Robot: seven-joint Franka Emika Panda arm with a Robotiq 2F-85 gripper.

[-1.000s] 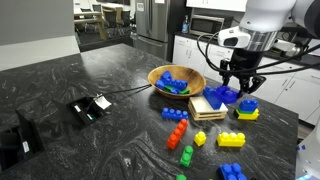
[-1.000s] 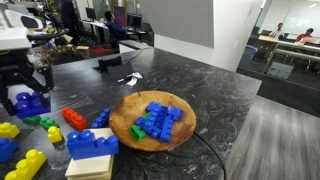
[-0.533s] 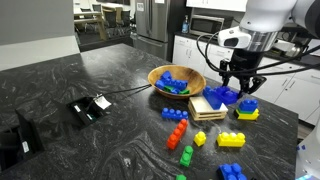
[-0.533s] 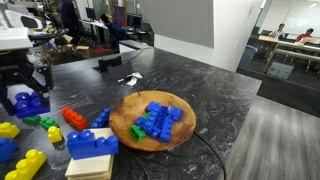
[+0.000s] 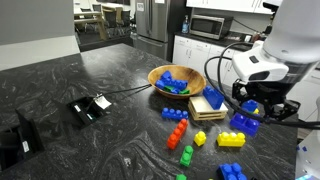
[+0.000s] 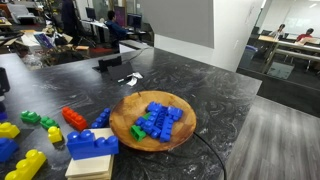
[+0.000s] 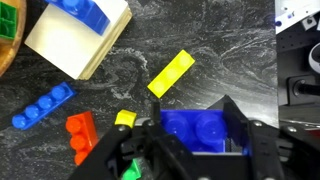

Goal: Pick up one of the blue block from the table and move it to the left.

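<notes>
My gripper (image 7: pixel 200 132) is shut on a blue two-stud block (image 7: pixel 196 128), seen between the dark fingers in the wrist view. In an exterior view the gripper (image 5: pixel 250 115) hangs at the right, with the blue block (image 5: pixel 244 123) in it, well above the dark streaked table (image 5: pixel 100 140). Below it in the wrist view lie a flat yellow brick (image 7: pixel 170 72) and a small yellow brick (image 7: pixel 125 118). The block does not touch the table. The gripper is out of frame in the exterior view that shows the bowl close up.
A wooden bowl (image 5: pixel 177 80) of blue and green bricks stands mid-table, also close up (image 6: pixel 150 120). A pale wooden block with a blue brick on top (image 5: pixel 208 102) lies beside it. Red (image 5: pixel 177 132), blue (image 5: pixel 175 115), green (image 5: pixel 186 155) and yellow (image 5: pixel 231 140) bricks lie loose. A black device (image 5: pixel 90 106) sits left.
The arm has swung from behind the wooden block toward the near right and lower, carrying the blue block. It has left the other exterior view.
</notes>
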